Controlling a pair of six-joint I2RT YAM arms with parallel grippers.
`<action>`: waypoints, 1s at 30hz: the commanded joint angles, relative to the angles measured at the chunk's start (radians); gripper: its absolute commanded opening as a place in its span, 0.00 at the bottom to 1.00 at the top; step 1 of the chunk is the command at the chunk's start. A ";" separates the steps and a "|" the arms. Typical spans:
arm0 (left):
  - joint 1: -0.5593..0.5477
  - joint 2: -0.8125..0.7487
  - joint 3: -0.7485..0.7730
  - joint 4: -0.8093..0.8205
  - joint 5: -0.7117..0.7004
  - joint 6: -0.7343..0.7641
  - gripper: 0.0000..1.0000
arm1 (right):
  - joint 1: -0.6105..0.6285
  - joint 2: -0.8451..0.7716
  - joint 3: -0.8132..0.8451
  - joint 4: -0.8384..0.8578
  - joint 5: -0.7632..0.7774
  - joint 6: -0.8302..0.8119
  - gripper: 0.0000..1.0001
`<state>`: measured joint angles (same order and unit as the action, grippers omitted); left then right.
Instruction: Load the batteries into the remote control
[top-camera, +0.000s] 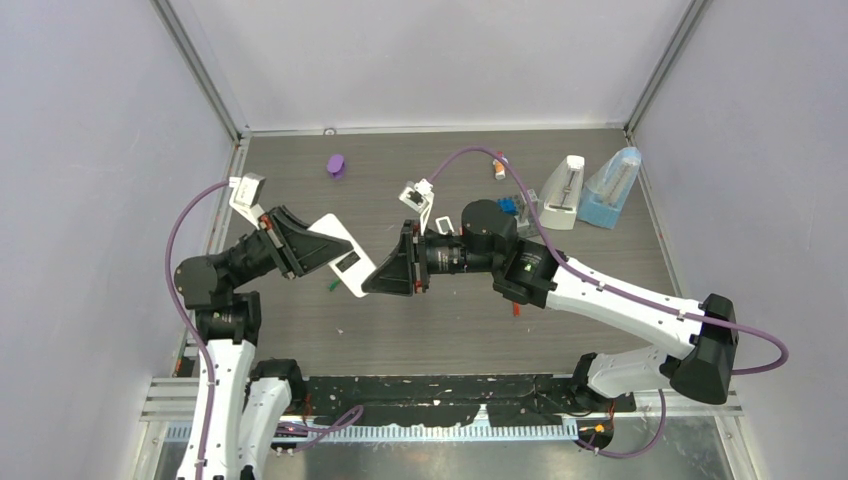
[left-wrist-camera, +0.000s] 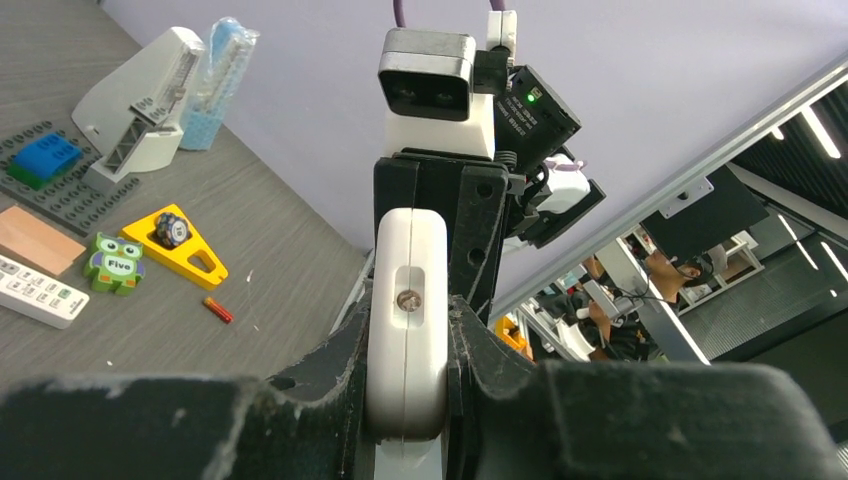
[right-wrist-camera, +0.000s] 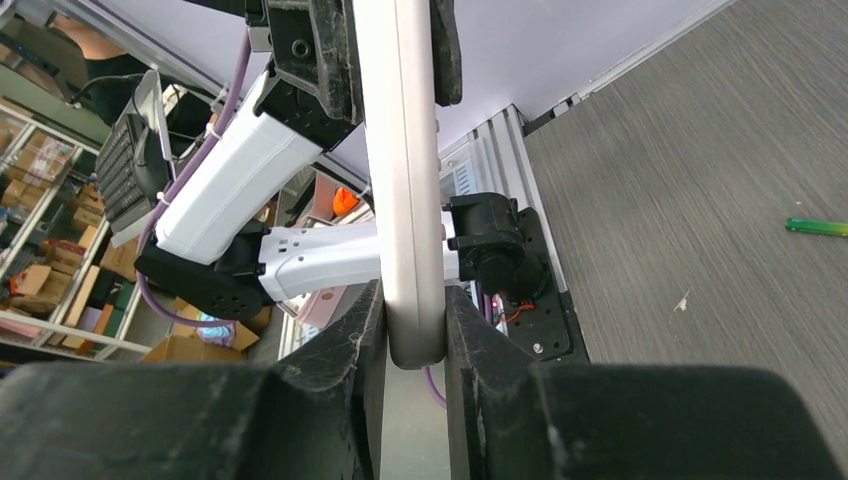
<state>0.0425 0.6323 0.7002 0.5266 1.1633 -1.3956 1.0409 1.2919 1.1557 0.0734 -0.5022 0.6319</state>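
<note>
Looking down on a dark wood-grain table (top-camera: 440, 325). Pale walls (top-camera: 430, 60) are closing it in on three sides, and a metal post (top-camera: 203, 72) is rising at each far corner.

Both arms are meeting above the table, a little left of its middle. The left gripper (top-camera: 322, 250) is pinching one end of the white remote control (top-camera: 338, 238) and holding it clear of the surface. The right gripper (top-camera: 372, 281) is pressing its fingers (right-wrist-camera: 340, 370) against both faces of the other end.

On the left wrist view I am seeing a recess in the remote's end with a small round silver piece (left-wrist-camera: 408, 298) inside.

The green battery (top-camera: 330, 287) is lying on the table just under the remote. The red-orange battery (left-wrist-camera: 217, 309) is lying right of centre, beside the right arm.

Toward the far right corner a white wedge-shaped case (top-camera: 565, 192), a blue one (top-camera: 612, 188) and a grey baseplate (left-wrist-camera: 80, 205) carrying a blue brick (top-camera: 507, 206) are sitting close together. A small purple object (top-camera: 336, 165) is resting near the far edge, left of centre.

Past the enclosure, the right wrist camera is picking up shelving with cardboard boxes (right-wrist-camera: 40, 280).
</note>
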 joint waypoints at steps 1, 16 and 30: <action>-0.009 -0.020 0.033 0.033 0.004 -0.042 0.00 | -0.008 0.026 -0.018 0.070 0.216 0.082 0.06; -0.009 -0.072 0.001 0.125 -0.001 -0.031 0.00 | -0.010 0.067 -0.036 0.109 0.279 0.365 0.16; -0.008 -0.050 0.034 0.093 0.015 -0.014 0.00 | -0.011 0.004 -0.064 0.078 0.316 0.206 0.59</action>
<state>0.0525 0.6106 0.6823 0.5499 1.0836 -1.3743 1.0584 1.3190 1.1046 0.1699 -0.3676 0.9138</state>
